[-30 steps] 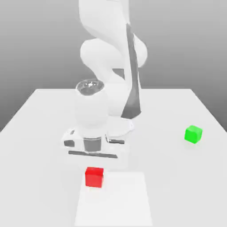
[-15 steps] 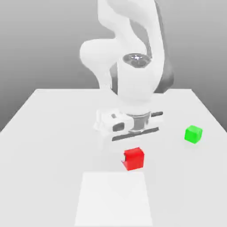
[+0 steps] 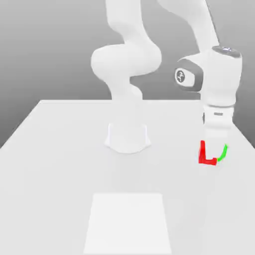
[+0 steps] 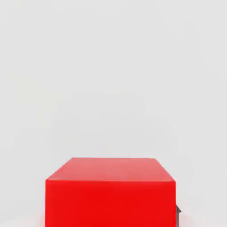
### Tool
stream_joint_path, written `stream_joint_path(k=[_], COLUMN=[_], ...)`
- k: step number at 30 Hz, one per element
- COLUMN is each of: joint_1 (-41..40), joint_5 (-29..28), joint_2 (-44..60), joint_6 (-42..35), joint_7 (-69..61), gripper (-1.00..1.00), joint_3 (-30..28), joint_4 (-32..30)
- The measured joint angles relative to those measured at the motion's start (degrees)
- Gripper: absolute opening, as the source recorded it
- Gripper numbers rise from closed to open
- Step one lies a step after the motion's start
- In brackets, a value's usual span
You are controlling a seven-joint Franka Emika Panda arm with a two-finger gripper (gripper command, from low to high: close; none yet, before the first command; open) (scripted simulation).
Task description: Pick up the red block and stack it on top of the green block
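The red block (image 3: 204, 155) hangs at the exterior view's right, with my gripper (image 3: 214, 149) shut on it. One white finger (image 3: 215, 142) covers much of the block's front, so the red shows as an L shape. Right behind it, the green block (image 3: 223, 152) appears only as a thin sliver at the red block's right edge, and I cannot tell whether the two touch. In the hand view the red block (image 4: 111, 193) is large and close, with a dark finger tip (image 4: 178, 210) at its side and bare white table beyond.
The white table (image 3: 60, 149) carries the arm's round base (image 3: 127, 138) at its middle. A lighter square patch (image 3: 128, 224) lies near the front edge. The arm reaches over from the base to the exterior view's right.
The arm has swung from the exterior view's left to its right, carrying the red block from the front of the table over to the green block, which it now mostly hides.
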Motion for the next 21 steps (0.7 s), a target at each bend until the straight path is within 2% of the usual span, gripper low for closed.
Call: stream_joint_path(k=[10,12,15,18,19,21], joint_1=[17.31,18.86,17.57,15.96,16.18,16.06], joint_5=[4.18,3.88,-0.26,-9.61,-12.50,-12.50], joint_2=[-3.12,-1.71,4.10,10.85,12.42,12.42], joint_6=[-2.45,-1.03,4.49,10.55,11.89,11.89], joint_7=[-16.95,-18.42,-16.05,-9.63,-7.61,-7.61], gripper=[-1.00,-1.00,-1.00,-1.00,1.00,1.00], joint_3=[6.37,7.46,8.56,7.77,6.73,6.73], joint_4=[-0.34,-0.34,-0.25,-0.07,0.00,0.00])
